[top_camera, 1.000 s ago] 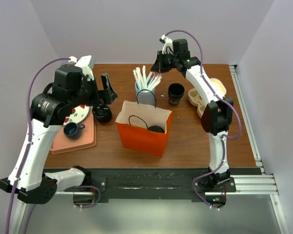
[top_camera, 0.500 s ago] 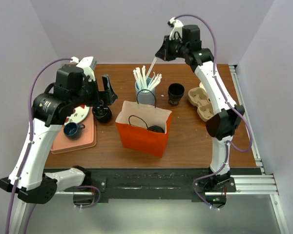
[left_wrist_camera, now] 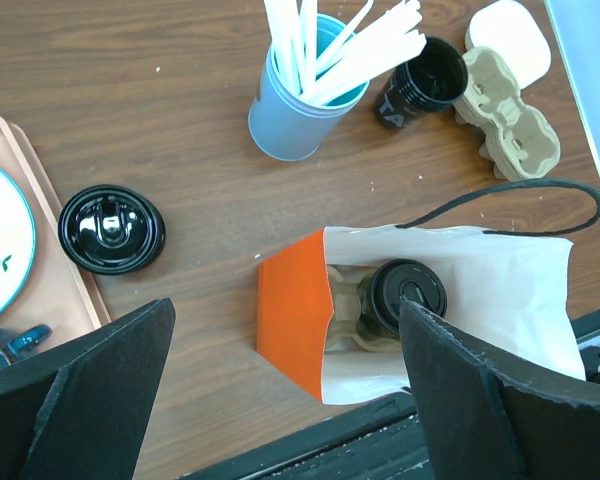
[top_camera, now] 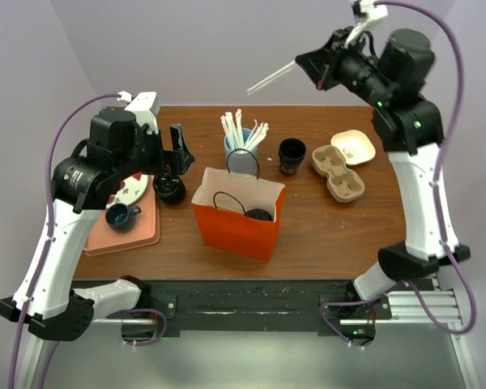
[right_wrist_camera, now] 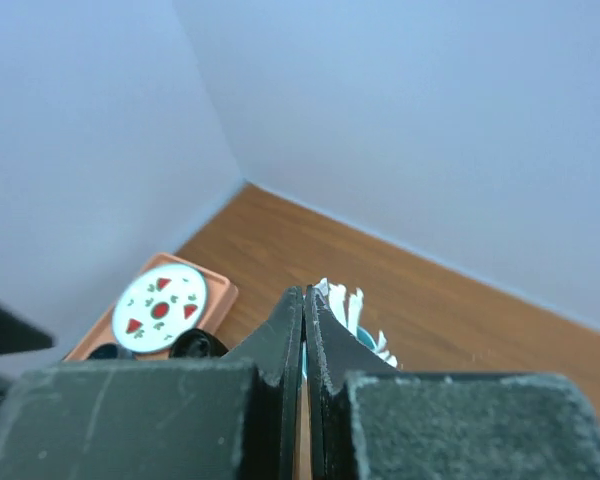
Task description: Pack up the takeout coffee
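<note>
The takeout coffee (left_wrist_camera: 402,296), a dark cup with a black lid, stands in a cardboard carrier inside the orange paper bag (left_wrist_camera: 292,320); from above the coffee (top_camera: 260,215) shows low in the bag (top_camera: 236,228). My left gripper (left_wrist_camera: 287,303) hangs open high over the bag's left end, holding nothing; from above the left gripper (top_camera: 178,148) hangs left of the bag. My right gripper (top_camera: 306,61) is raised high above the table's back edge, shut on a white straw (top_camera: 271,79) that points down-left. In the right wrist view the right gripper (right_wrist_camera: 305,292) has its jaws pressed together.
A blue holder (top_camera: 241,156) full of white straws stands behind the bag. An open black cup (top_camera: 292,156), a cardboard carrier (top_camera: 338,175) and a cream dish (top_camera: 353,147) lie to the right. Another lidded black cup (top_camera: 169,189) sits beside the pink tray (top_camera: 142,235), which holds a plate and a blue mug (top_camera: 118,216).
My right arm has risen up and to the right, lifting a straw out of the blue holder and clear of it. The left arm has not moved.
</note>
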`<state>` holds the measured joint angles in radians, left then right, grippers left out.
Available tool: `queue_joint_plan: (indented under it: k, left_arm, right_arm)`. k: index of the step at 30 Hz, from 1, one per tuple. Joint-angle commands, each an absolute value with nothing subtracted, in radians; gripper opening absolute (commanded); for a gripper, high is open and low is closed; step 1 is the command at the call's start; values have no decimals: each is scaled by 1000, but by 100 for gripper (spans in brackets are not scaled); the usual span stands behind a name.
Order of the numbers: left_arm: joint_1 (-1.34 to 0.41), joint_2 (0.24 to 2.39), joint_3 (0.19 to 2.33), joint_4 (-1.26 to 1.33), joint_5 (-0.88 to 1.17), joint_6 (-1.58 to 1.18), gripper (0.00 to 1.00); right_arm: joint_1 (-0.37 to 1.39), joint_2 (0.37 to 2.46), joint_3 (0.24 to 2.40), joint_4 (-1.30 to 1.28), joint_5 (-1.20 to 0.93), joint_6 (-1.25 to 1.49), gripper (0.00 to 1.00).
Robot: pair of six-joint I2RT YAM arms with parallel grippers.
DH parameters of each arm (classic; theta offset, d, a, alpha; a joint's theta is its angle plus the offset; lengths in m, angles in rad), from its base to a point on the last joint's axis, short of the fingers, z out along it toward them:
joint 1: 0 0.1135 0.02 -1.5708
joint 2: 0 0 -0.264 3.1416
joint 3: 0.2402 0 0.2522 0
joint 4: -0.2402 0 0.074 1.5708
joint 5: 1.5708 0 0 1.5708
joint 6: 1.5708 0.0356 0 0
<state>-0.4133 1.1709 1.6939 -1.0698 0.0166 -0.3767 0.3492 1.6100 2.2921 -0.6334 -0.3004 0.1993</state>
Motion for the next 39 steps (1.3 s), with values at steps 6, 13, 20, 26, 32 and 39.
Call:
queue_joint_plan:
  k: [6, 13, 20, 26, 32, 39]
  left_arm:
    - [-408, 1109, 1697, -1011, 2, -350, 100]
    - [-408, 1083, 1686, -1009, -20, -390, 100]
    - [-408, 1083, 1681, -1003, -5, -411, 100]
    - [-408, 1054, 1623, -997, -5, -434, 100]
    - [-408, 1031, 1568, -965, -5, -459, 100]
    - [-408, 1035, 1555, -936, -5, -465, 100]
  right_arm:
    - [405, 1333, 2031, -574, -644, 173, 0]
    - [452, 1279, 1964, -618, -729, 156, 0]
    - [515, 1232, 1806, -588, -661, 166, 0]
    - [594, 1265, 1755, -574, -588, 141, 3]
    - [719, 1367, 1736, -526, -466, 164, 13]
    - [730, 1480, 1825, -577, -342, 149, 37]
